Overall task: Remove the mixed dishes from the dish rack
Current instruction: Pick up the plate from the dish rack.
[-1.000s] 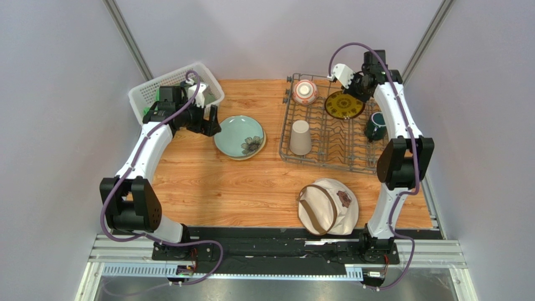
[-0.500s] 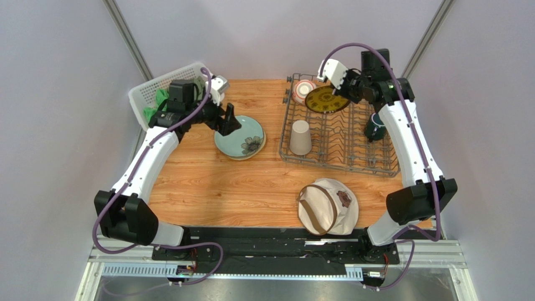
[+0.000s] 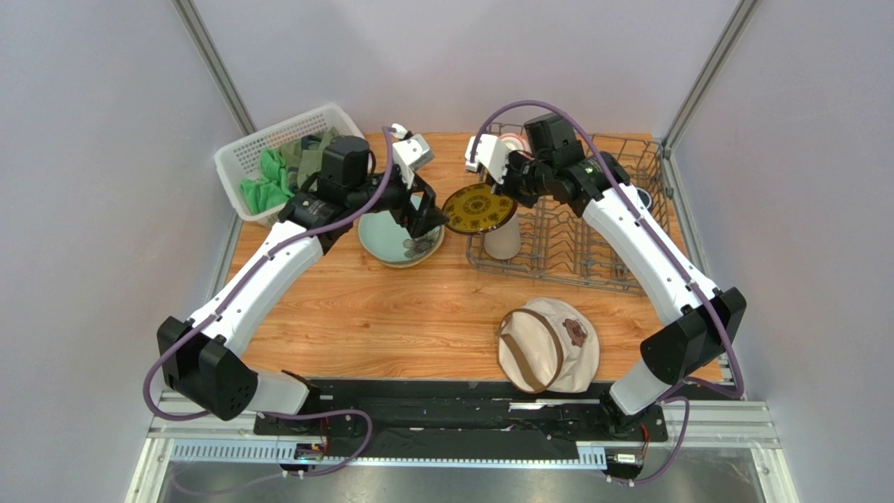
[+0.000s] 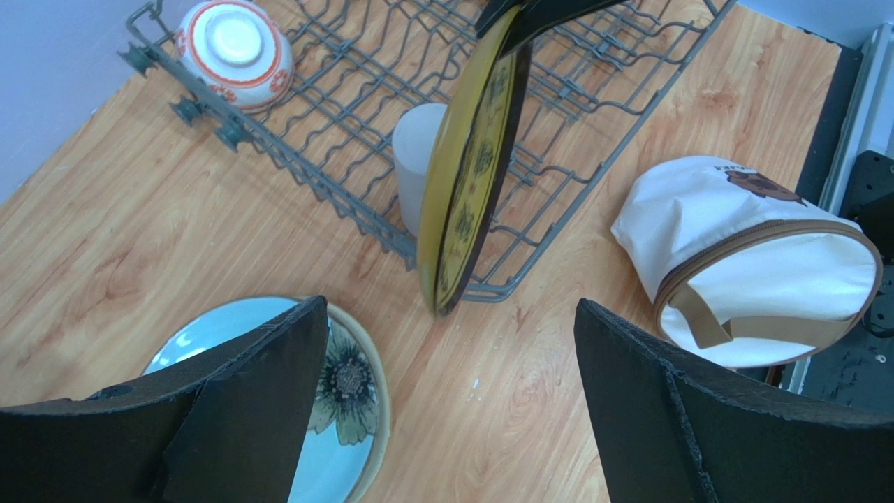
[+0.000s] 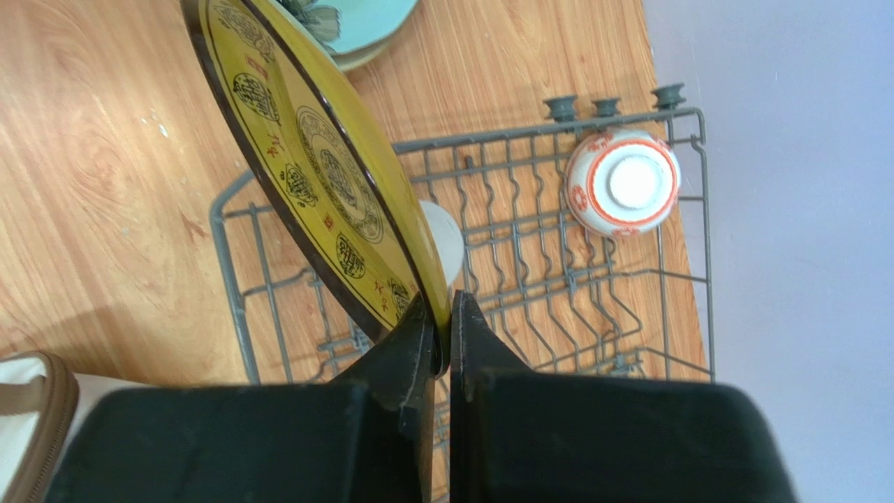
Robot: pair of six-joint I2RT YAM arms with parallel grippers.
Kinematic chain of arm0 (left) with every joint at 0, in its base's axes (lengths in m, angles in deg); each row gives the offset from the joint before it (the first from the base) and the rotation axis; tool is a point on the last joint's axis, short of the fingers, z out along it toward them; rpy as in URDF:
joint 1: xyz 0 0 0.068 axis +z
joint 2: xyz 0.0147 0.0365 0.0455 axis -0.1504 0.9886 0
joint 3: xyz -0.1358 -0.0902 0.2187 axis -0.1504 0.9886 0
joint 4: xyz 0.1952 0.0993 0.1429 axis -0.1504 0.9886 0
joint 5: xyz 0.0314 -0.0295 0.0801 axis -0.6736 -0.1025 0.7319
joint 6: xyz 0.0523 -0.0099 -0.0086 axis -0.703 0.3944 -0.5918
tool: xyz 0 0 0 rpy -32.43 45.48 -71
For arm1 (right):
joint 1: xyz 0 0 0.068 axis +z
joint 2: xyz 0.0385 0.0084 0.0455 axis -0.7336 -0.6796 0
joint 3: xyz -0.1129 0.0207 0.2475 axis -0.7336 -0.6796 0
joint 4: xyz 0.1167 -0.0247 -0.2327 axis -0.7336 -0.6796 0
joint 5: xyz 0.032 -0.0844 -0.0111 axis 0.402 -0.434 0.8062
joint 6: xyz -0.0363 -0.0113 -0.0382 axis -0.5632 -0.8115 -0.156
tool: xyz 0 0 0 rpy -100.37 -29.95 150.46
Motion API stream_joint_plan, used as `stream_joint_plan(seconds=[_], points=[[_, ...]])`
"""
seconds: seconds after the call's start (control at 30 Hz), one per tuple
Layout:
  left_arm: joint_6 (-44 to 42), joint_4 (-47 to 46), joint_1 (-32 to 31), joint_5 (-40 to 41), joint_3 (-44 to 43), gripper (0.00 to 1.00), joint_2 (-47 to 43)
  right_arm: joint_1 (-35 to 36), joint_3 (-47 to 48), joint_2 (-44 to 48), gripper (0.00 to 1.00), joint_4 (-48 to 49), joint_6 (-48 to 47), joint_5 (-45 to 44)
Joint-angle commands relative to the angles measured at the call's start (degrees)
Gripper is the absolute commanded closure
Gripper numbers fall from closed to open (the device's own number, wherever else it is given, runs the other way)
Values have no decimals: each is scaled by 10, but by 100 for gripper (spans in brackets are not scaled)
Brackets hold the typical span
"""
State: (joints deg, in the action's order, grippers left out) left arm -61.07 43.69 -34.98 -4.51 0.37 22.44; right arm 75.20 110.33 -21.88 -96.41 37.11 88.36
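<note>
Both arms stretched forward and bent inward, wrists near each other. Left gripper [image 3: 423,217]: fingers [image 4: 252,419] spread wide. Right gripper [image 3: 504,195]: fingers [image 5: 404,362] pinched together on rim of small dark yellow-patterned plate [image 3: 477,208].

bowl [image 4: 233,47], tumbler [image 4: 414,157] in rack [image 3: 603,246] | bag [image 3: 548,344] before rack | basket [image 3: 239,173] far-left

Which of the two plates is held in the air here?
The small dark yellow-patterned plate, pinched at its rim by the right gripper and tilted on edge. The pale green plate lies flat on the table.
</note>
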Motion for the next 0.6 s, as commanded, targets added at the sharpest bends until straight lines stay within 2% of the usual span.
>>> stream_joint_plan(seconds=[0.0,0.23,0.43,0.53,0.57], points=[[-18,-40,-20,20,-14,6,15,14,7,20,100,44,39,19],[-35,-40,-37,52,-7,13,26,27,7,26,100,42,56,38],[-39,-49,-37,61,5,34,30,30,8,33,100,36,76,67],[-37,-55,-37,60,12,47,32,31,3,40,99,35,80,67],[-36,-54,-37,58,14,55,33,32,1,42,98,36,81,67]])
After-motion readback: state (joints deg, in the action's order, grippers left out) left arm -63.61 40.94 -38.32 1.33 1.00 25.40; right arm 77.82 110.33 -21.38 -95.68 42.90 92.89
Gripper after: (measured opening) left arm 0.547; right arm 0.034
